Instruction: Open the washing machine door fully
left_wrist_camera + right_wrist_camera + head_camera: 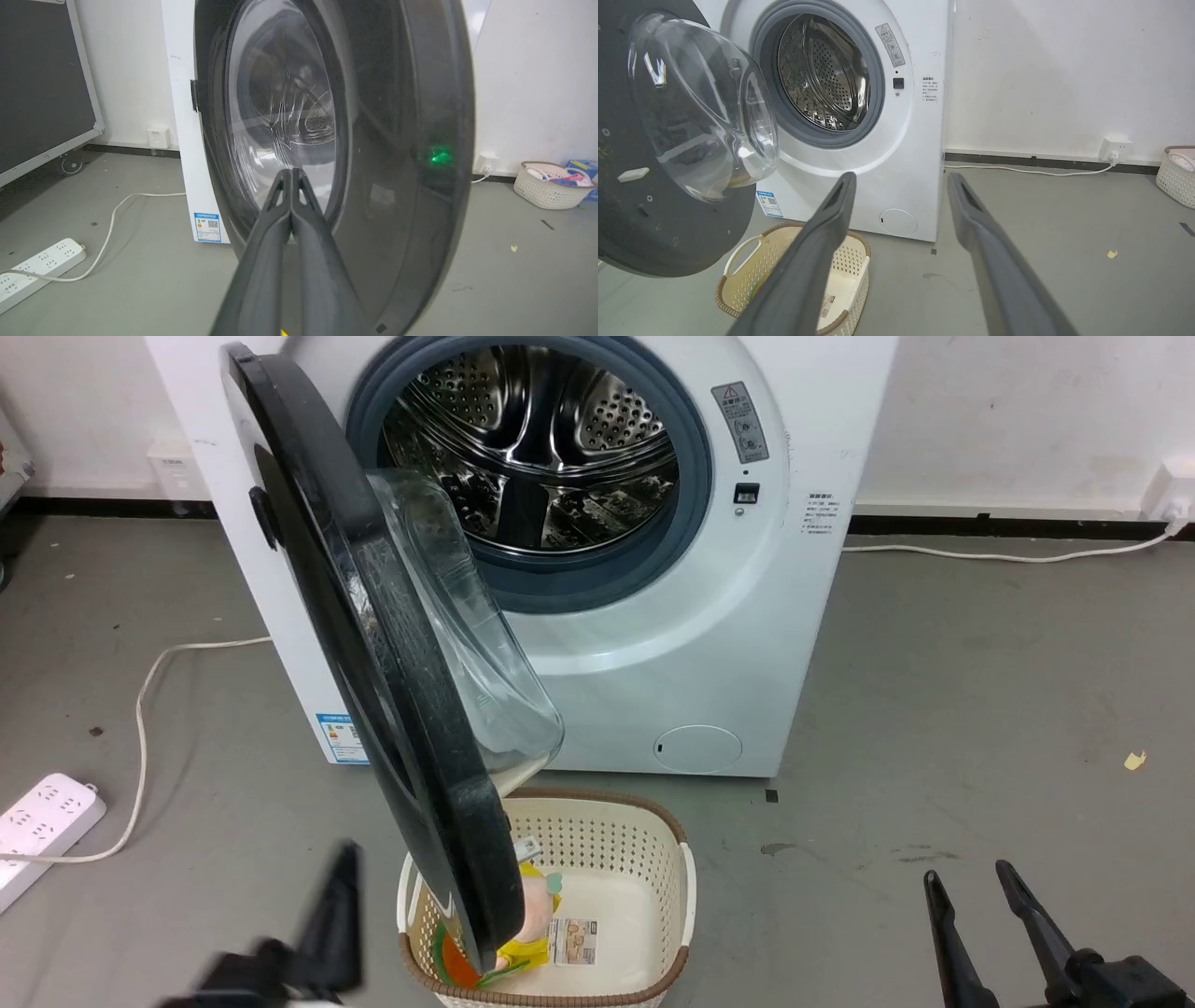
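Note:
The washing machine (672,644) stands against the back wall with its steel drum (541,439) exposed. The washing machine door (411,728) swings out towards me, edge-on in the head view, and its clear glass bowl (467,644) bulges to the right. My left gripper (345,868) is low on the left, outside the door, shut with nothing between its fingers. In the left wrist view its tips (292,173) point at the door's (387,140) outer face; contact cannot be told. My right gripper (971,887) stands open at the lower right, well clear of the door (668,233).
A cream laundry basket (616,831) with yellow and orange items sits on the floor under the door's lower edge. A white power strip (42,821) and its cable (140,709) lie at the left. Another basket (551,184) stands by the wall.

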{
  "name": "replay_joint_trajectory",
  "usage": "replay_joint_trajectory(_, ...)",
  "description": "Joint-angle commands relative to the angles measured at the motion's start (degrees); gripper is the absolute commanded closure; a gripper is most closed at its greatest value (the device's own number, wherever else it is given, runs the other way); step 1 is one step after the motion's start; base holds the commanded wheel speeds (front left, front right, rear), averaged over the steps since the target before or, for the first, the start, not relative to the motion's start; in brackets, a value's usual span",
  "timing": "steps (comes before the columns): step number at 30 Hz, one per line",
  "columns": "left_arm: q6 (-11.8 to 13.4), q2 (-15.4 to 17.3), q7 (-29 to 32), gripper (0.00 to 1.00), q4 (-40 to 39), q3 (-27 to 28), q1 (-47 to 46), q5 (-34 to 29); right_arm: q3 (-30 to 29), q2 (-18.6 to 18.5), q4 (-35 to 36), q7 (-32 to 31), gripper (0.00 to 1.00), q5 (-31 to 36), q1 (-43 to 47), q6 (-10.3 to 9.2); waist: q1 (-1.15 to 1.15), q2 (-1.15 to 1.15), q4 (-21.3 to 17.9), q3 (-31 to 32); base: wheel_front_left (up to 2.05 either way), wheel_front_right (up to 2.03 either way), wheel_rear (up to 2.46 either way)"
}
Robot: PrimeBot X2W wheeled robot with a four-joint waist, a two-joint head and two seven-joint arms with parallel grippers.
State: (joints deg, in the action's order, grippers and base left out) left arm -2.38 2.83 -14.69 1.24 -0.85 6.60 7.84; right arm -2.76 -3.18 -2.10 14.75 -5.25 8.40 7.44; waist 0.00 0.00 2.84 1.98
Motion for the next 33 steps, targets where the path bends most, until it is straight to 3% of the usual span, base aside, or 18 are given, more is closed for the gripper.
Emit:
replay_joint_trajectory(1,0.57,0.08,-0.3,1.0,-2.37,1.18,-1.38,1.33,0.06,0.3,-0.1,0.24,0.0,-0.56,0.27,0.05,0.0,0.0,0.01,0.02,0.0,0.0,0.0)
replay_joint_trajectory(11,3.82,0.06,-0.3,1.0,-21.28,6.11,-10.37,4.96,0.06,0.3,-0.8,0.25,0.0,-1.45,-0.06,0.05,0.0,0.0,0.54,0.0,0.0,0.0,0.0)
replay_joint_trajectory(17,1.88,0.3,-0.3,1.0,-24.88,1.1,-13.36,-0.64,0.5,0.3,-1.01,0.25,0.0,-1.72,-0.53,0.05,0.0,0.0,0.29,-0.03,0.0,0.0,0.0)
replay_joint_trajectory(24,-0.64,0.16,5.06,1.0,-20.68,-12.39,-10.74,-1.46,1.23,0.3,-1.56,0.25,0.0,-2.61,-0.74,0.05,0.0,0.0,-0.21,-0.35,0.0,0.0,0.0)
replay_joint_trajectory(27,0.15,0.1,6.81,1.0,-16.18,-16.77,-8.21,0.05,1.5,0.3,-1.64,0.25,0.0,-2.82,-0.92,0.05,0.0,0.0,-0.5,-0.55,0.0,0.0,0.0)
replay_joint_trajectory(28,1.38,0.08,7.67,1.0,-10.98,-19.25,-6.71,2.23,1.48,0.3,-1.63,0.25,0.0,-2.98,-0.98,0.05,0.0,0.0,-0.57,-0.76,0.0,0.0,0.0)
replay_joint_trajectory(33,2.66,0.19,7.97,1.0,-2.22,-20.02,-7.29,1.92,1.45,0.3,-1.81,0.25,0.0,-3.07,-1.03,0.05,0.0,0.0,-0.36,-1.04,0.0,0.0,0.0)
